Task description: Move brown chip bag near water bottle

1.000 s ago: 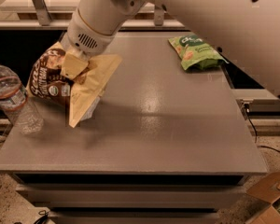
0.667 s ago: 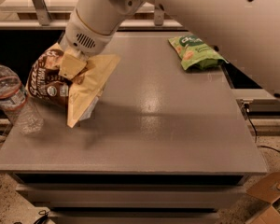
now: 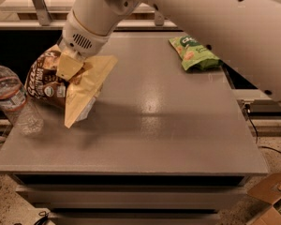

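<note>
gripper (image 3: 69,65): jaws opening on brown chip bag (image 3: 89,81), upper middle
handling: likely light, crinkly, soft; pinch a fold
water bottle (image 3: 14,100): just beside

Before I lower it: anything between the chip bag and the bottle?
Nothing visible. The gripper is releasing the bag beside the bottle, only bare table between them; the green bag lies at the far corner.

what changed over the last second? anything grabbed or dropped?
The pincer, now opening on the brown chip bag, has shifted slightly left and carried the bag closer to the water bottle. The grip is opening: nothing newly taken, the brown bag being let go. The water bottle, the green chip bag and the table stayed as they were.
</note>
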Controlling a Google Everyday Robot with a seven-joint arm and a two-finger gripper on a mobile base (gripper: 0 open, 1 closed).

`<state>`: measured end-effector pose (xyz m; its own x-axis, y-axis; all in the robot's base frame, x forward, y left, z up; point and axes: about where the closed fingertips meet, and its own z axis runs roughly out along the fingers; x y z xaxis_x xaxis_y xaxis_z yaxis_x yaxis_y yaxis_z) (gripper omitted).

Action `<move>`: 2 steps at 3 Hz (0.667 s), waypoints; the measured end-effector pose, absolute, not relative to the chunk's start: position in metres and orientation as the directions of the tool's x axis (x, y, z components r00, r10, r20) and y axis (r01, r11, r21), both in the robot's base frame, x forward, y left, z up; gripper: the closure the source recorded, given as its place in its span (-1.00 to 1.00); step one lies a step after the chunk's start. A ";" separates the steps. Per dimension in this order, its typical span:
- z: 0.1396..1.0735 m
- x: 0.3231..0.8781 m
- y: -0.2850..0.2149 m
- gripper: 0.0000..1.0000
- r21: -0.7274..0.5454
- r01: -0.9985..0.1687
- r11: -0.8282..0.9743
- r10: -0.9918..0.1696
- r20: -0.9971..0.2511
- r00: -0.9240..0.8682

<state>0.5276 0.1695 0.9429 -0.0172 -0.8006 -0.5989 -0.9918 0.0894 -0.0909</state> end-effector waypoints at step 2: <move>0.936 0.528 0.170 -1.00 -0.069 -0.994 0.086 -0.806 -0.591 -0.029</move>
<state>0.5280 0.1702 0.9364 -0.0289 -0.8059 -0.5914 -0.9939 0.0864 -0.0692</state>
